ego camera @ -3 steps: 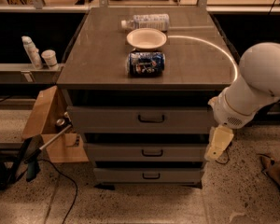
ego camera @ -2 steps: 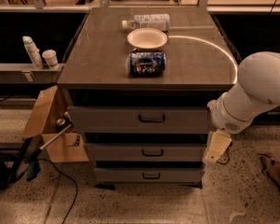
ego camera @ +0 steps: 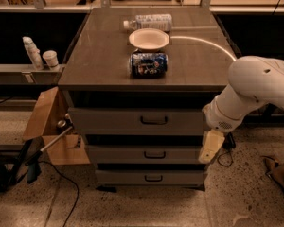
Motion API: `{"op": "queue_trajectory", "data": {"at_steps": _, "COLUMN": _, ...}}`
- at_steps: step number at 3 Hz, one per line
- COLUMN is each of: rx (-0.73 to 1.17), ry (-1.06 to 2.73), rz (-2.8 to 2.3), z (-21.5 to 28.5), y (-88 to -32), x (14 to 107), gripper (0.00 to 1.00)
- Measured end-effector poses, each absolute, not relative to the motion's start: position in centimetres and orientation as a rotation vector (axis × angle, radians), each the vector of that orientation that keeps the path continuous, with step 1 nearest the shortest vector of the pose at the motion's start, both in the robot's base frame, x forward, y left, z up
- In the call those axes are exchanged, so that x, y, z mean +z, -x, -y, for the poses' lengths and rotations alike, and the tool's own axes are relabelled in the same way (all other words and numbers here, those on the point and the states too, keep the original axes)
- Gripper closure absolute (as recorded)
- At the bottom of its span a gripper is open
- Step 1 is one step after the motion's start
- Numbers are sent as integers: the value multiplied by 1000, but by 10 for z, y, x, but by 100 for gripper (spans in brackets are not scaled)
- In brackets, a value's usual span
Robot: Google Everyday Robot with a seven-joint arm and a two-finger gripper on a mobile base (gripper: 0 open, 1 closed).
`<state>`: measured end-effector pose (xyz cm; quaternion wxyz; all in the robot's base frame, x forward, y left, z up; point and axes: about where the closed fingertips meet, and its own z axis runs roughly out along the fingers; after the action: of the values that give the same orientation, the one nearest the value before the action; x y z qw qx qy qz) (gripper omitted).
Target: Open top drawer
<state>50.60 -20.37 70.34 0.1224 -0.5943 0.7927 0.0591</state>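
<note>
Speckled floor (ego camera: 132,212); grey metal top drawer (ego camera: 109,121) closed. Cream gripper (ego camera: 211,146) below its right end, grip unreadable; approach step, dark loop handle (ego camera: 154,120) next.

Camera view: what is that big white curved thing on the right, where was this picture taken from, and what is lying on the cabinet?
The white curved thing is a robot's arm; the robot rolls on a base and has only this one. Its pale gripper, the part that grasps, hangs at the arm's end beside the cabinet's right edge, level with the middle drawer, and holds nothing that I can see. The single camera looks down at the cabinet's front. On the grey-brown cabinet top lie a clear plastic bottle on its side, a round white bowl and a blue can on its side. The job is to open the wide grey top drawer, which is shut.
</note>
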Motion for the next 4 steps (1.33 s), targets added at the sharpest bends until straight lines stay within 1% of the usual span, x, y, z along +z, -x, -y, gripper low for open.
{"op": "queue_trajectory", "data": {"at_steps": 1, "rx": 175, "ry": 1723, "rz": -2322, "z": 206, "y": -532, "x": 680, "gripper": 0}}
{"op": "queue_trajectory", "data": {"at_steps": 2, "rx": 175, "ry": 1723, "rz": -2322, "z": 206, "y": -533, "x": 679, "gripper": 0}}
{"op": "queue_trajectory", "data": {"at_steps": 3, "rx": 129, "ry": 1742, "rz": -2250, "z": 194, "y": -569, "x": 673, "gripper": 0}}
{"op": "queue_trajectory", "data": {"at_steps": 4, "rx": 130, "ry": 1742, "rz": -2250, "z": 194, "y": -569, "x": 673, "gripper": 0}}
